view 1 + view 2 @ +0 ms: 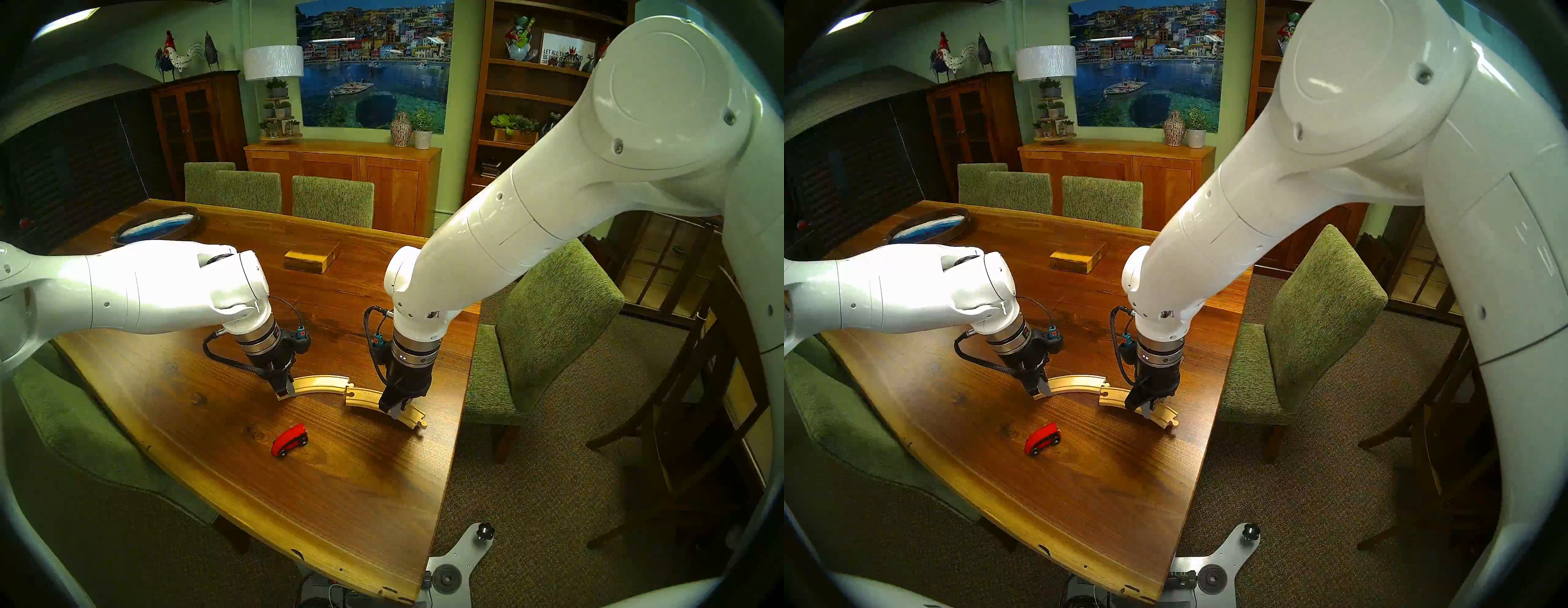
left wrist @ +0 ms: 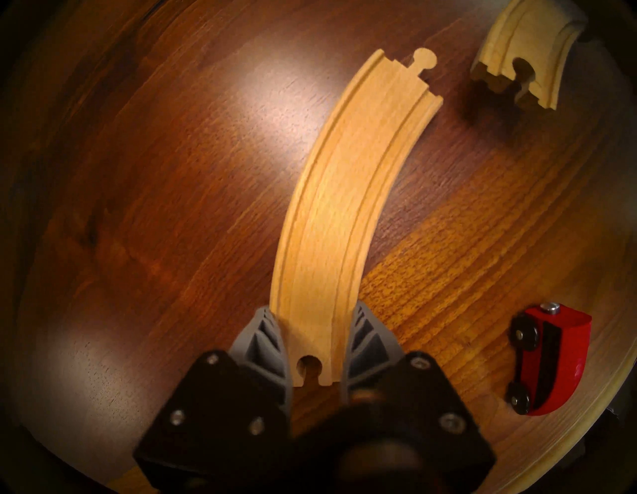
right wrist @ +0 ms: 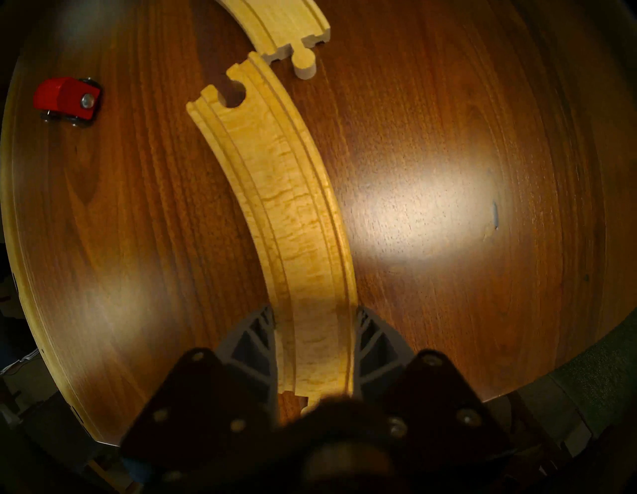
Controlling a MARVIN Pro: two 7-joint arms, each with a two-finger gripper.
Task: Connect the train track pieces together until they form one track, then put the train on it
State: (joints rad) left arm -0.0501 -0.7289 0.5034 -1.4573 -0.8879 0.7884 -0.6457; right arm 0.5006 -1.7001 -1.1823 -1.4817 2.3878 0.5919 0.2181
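pale green walls [image 1: 237,38]. large harbour-town picture [image 1: 373,63] on the far wall, above a light wood sideboard [image 1: 343,178] bearing a patterned vase [image 1: 401,129], a potted plant [image 1: 423,127] and a tiered plant stand [image 1: 278,114]. white drum lampshade [image 1: 273,63] beside it. dark glazed cabinet [image 1: 191,127] at left, rooster figures [image 1: 178,55] on top. open bookshelf [image 1: 534,97] at right. green upholstered chairs [image 1: 547,322] surround a dark wood dining table [image 1: 339,488]. brownish carpet [image 1: 530,509]. ceiling light [image 1: 68,21] upper left.
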